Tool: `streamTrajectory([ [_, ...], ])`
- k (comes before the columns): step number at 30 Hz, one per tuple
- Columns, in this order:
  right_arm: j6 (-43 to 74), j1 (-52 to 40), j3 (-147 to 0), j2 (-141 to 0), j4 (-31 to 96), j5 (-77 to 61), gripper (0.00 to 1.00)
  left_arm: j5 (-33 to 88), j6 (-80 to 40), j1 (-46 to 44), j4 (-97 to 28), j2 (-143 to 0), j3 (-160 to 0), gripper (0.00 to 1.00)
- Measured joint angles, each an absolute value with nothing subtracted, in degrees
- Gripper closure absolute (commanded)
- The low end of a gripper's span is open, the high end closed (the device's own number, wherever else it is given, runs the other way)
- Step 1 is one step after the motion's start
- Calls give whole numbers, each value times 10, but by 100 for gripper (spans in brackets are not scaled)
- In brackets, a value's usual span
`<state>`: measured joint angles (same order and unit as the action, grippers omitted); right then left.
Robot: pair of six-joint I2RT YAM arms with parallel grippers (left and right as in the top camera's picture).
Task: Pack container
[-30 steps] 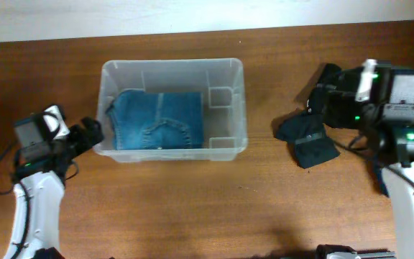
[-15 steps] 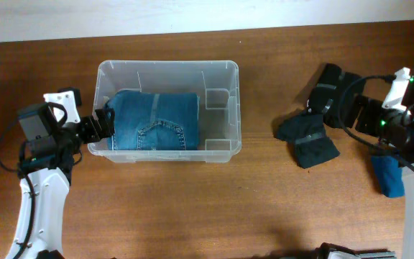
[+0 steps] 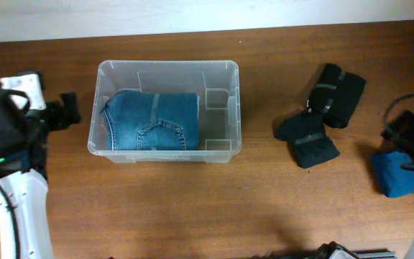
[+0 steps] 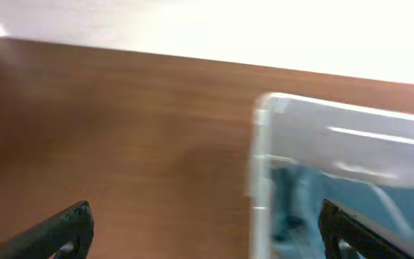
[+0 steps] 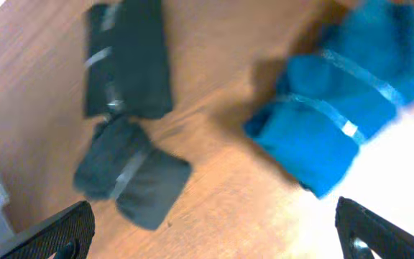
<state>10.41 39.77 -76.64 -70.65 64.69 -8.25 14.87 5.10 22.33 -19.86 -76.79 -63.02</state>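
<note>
The table carries the container on its left half, long axis running left to right. Folded jeans fill its left part, and its right end is free. The loose pieces lie well apart from it, on the right: black bundles, then a blue bundle near the edge. My left gripper hangs beside the container's left wall, jaws wide, holding nothing. My right gripper, also wide and empty, is over the bundles. I judge the right arm is nearer, so it should fetch one and carry it leftwards.
</note>
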Motion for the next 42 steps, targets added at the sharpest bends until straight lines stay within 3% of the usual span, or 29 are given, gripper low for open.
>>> streamTrajectory([
  [2,118,432,-758,-707,639,-86,24,139,47,237,-210,-768,-631,1],
  [5,133,472,-721,-708,609,-90,33,129,44,244,-223,-779,-631,1],
  [15,139,493,-631,-761,548,-96,37,106,40,244,-229,-873,-631,1],
  [21,144,493,-602,-798,514,-99,54,104,38,244,-227,-917,-631,1],
  [32,143,493,-585,-879,404,-98,54,104,38,244,-221,-919,-631,1],
  [38,142,493,-585,-911,393,-101,93,104,38,244,-221,-919,-631,1],
  [42,139,493,-585,-926,408,-101,96,104,38,244,-221,-919,-631,1],
])
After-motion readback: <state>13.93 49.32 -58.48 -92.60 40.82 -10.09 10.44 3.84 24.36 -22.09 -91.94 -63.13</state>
